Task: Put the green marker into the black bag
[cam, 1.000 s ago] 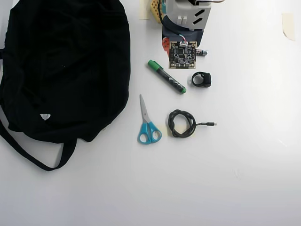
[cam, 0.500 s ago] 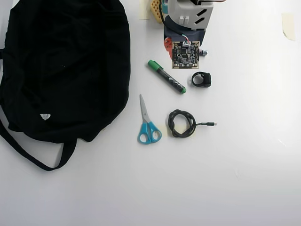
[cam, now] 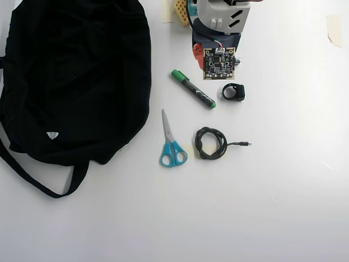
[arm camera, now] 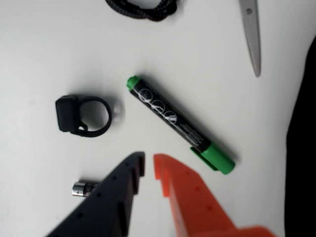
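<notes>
Marker (arm camera: pixel 178 123): light, rigid, smooth, prone to roll; take mid-barrel, across axis. Claw (arm camera: pixel 148 163) near-clenched, empty, at marker's 7 o'clock, wrist view.

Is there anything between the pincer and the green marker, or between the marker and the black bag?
Nothing visible. In the wrist view, bare table lies between the pincer and the marker. In the overhead view, the table between marker and bag is bare; the scissors lie below that path.

Green marker (arm camera: pixel 179 124): white round symbols and fine print on the barrel, illegible. Black bag (cam: pixel 76 76): small white triangular label, unreadable.
</notes>
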### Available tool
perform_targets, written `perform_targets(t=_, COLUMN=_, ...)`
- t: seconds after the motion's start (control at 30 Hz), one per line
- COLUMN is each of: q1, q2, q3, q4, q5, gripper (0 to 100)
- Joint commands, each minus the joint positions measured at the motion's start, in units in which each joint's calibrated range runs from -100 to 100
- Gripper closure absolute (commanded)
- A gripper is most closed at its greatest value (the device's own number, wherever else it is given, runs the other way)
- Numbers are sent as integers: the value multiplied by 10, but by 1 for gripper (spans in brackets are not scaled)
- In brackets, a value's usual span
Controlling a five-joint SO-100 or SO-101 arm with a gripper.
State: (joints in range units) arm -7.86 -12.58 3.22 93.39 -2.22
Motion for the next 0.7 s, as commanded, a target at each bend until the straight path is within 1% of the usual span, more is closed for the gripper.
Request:
perform_targets(t=0.0, q1=-6, q2=-9, q3=-13, q4=3, q5=4, gripper=98)
perform_targets(t=0.07, q1=-6, q2=-9, q3=-13, q4=3, q5=16, gripper=98)
perform_targets(t=0.2, q1=2, q2=-13, q3=-12, q4=5, q5=64, gripper=98)
perform_targets(t=0.3, q1=2, q2=-14, q3=-9, q4=16, q5=79, gripper=98)
perform_targets(t=0.67, q1=46, q2=-14, q3=75, q4=18, q5=163, gripper=98)
